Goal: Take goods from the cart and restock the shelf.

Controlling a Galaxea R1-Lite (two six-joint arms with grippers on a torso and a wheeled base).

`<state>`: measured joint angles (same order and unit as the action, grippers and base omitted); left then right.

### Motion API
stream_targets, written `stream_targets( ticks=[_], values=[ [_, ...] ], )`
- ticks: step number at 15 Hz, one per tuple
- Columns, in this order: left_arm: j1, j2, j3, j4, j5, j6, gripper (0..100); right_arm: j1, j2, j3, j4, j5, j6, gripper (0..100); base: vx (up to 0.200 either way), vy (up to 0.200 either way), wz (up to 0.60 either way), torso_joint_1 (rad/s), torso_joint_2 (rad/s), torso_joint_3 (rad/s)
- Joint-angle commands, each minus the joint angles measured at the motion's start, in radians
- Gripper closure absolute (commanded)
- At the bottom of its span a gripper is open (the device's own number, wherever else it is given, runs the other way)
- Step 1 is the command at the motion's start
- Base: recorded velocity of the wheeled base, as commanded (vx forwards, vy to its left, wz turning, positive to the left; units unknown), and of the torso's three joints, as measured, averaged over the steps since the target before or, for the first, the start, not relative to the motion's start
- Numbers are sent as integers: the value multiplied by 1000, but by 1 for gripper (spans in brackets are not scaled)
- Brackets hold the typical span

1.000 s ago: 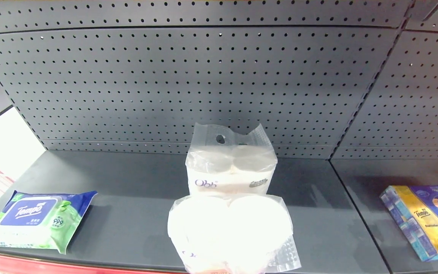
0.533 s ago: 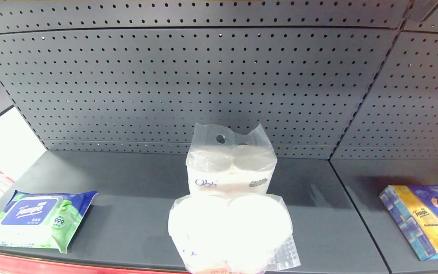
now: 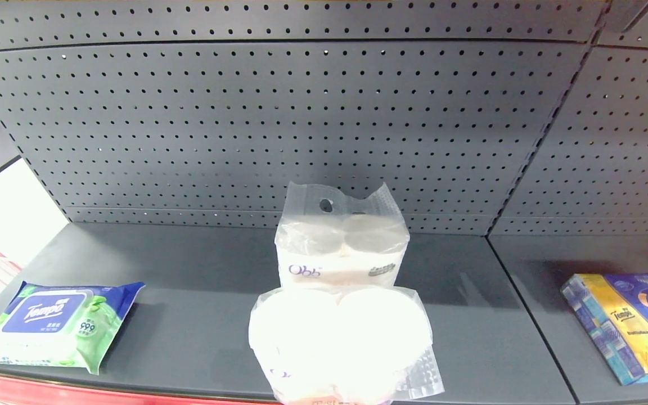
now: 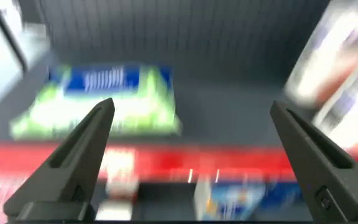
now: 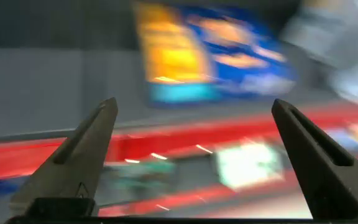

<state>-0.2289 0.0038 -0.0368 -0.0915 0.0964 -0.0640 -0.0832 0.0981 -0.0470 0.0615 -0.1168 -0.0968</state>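
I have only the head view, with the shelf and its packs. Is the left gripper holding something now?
Observer: No. The left gripper is open and holds nothing.
Operator: What does it face?
Observer: The green wipes pack lying on the shelf, beyond the red shelf edge.
Operator: And the other arm?
Observer: The right gripper is open and empty too, facing the yellow and blue tissue pack.

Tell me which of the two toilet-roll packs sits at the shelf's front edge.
The nearer pack; the other pack stands right behind it, handle flap upright, closer to the pegboard.
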Motion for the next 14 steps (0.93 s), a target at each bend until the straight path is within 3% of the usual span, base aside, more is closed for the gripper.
stream_targets(
  ticks=[1,2,3,4,5,7,8,9,10,14],
  values=[
    [0,-2,37,-62,-66,4,0,-1,0,47,-109,203,2,0,0,0,0,0,0,0],
    [0,-2,37,-57,-76,20,0,-1,0,47,-120,255,-70,0,0,0,0,0,0,0],
    [0,-2,37,-16,-24,21,0,-3,0,47,-109,229,-63,0,0,0,0,0,0,0],
    [0,-1,26,38,82,6,0,-3,2,47,-108,166,-17,0,0,0,0,0,0,0],
    [0,-1,23,42,128,-7,0,-4,2,47,-106,91,25,0,0,0,0,0,0,0],
    [0,-1,29,18,151,-11,0,-4,2,47,-91,26,118,0,0,0,0,0,0,0],
    [0,-1,32,3,141,-20,0,-3,2,47,-68,19,129,0,0,0,0,0,0,0],
    [0,-2,35,-1,77,-20,0,-3,2,47,-54,48,63,0,0,0,0,0,0,0],
    [0,-2,35,1,-15,10,0,-3,2,47,-54,92,29,0,0,0,0,0,0,0],
    [0,-2,35,3,-18,18,0,-3,2,47,-52,75,65,0,0,0,0,0,0,0]
  ],
)
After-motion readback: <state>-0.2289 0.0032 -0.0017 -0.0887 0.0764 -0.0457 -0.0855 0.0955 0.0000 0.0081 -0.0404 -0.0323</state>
